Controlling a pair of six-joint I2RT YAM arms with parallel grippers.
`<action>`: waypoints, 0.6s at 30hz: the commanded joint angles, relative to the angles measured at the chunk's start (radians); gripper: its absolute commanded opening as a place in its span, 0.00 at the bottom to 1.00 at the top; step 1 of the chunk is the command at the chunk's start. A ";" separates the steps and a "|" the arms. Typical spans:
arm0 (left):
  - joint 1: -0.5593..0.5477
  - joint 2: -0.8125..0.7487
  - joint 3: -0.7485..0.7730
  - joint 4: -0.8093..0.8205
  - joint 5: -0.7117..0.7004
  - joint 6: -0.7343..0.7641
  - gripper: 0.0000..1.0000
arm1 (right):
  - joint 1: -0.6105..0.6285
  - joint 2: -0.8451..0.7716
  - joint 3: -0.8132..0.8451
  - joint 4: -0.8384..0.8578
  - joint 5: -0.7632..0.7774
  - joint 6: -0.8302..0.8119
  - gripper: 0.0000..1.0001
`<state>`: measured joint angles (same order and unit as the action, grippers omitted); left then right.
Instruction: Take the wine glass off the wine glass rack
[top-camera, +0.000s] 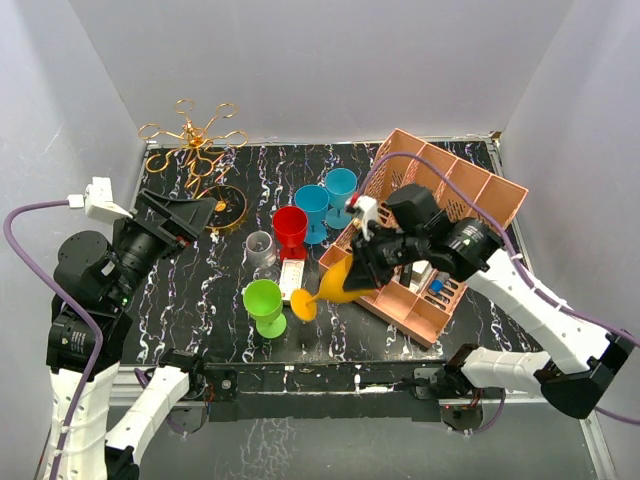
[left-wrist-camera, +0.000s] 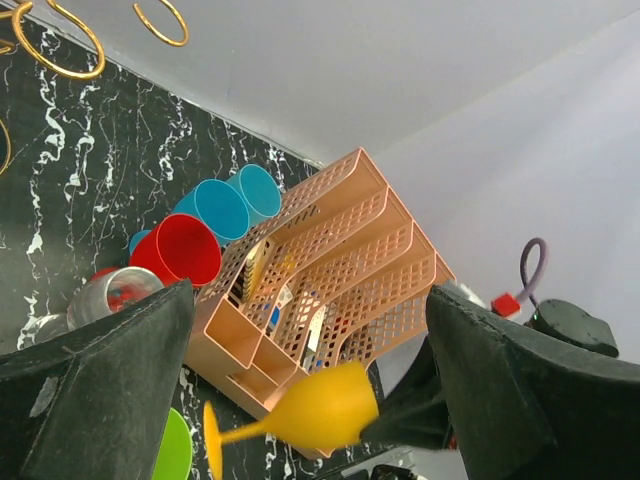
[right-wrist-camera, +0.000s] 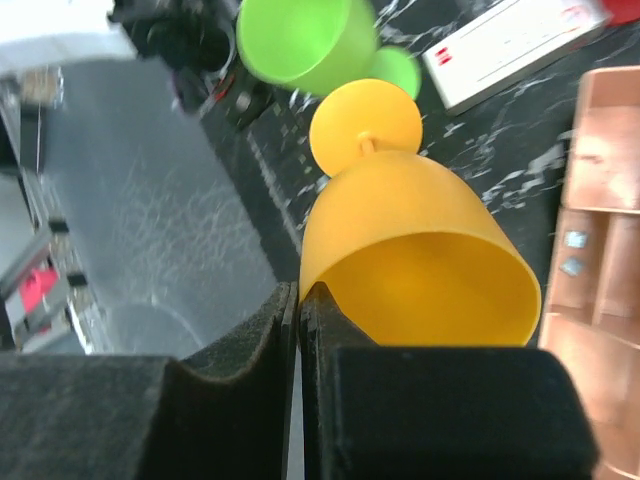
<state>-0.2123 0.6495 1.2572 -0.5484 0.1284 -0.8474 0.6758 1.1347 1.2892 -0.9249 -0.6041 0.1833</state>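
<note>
- White walls are enclosing a black marbled worktop (top-camera: 290, 165) in the overhead view. The gold wine glass rack (top-camera: 192, 140) is standing at the far left corner. The right gripper (top-camera: 362, 268) is holding the yellow wine glass (top-camera: 342, 284) tilted near the middle of the front edge, beside a pink organizer (top-camera: 450, 200). The left gripper (top-camera: 208, 212) is hovering near the rack's base.
- Left wrist view: the left fingers (left-wrist-camera: 100, 400) are standing wide apart, gripping nothing.
- Right wrist view: the right fingers (right-wrist-camera: 200, 400) are pinching the glass's rim, its foot pointing toward a green glass (right-wrist-camera: 300, 40).
</note>
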 joint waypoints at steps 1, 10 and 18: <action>0.003 -0.001 0.007 -0.008 -0.022 0.021 0.97 | 0.189 0.032 0.096 -0.108 0.130 -0.005 0.08; 0.002 0.005 0.001 -0.019 -0.025 0.025 0.97 | 0.497 0.252 0.210 -0.359 0.614 0.129 0.08; 0.003 -0.001 0.015 -0.039 -0.037 0.031 0.97 | 0.593 0.377 0.265 -0.319 0.721 0.153 0.08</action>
<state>-0.2123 0.6506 1.2572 -0.5797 0.1093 -0.8368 1.2331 1.4887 1.4742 -1.2667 0.0040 0.3061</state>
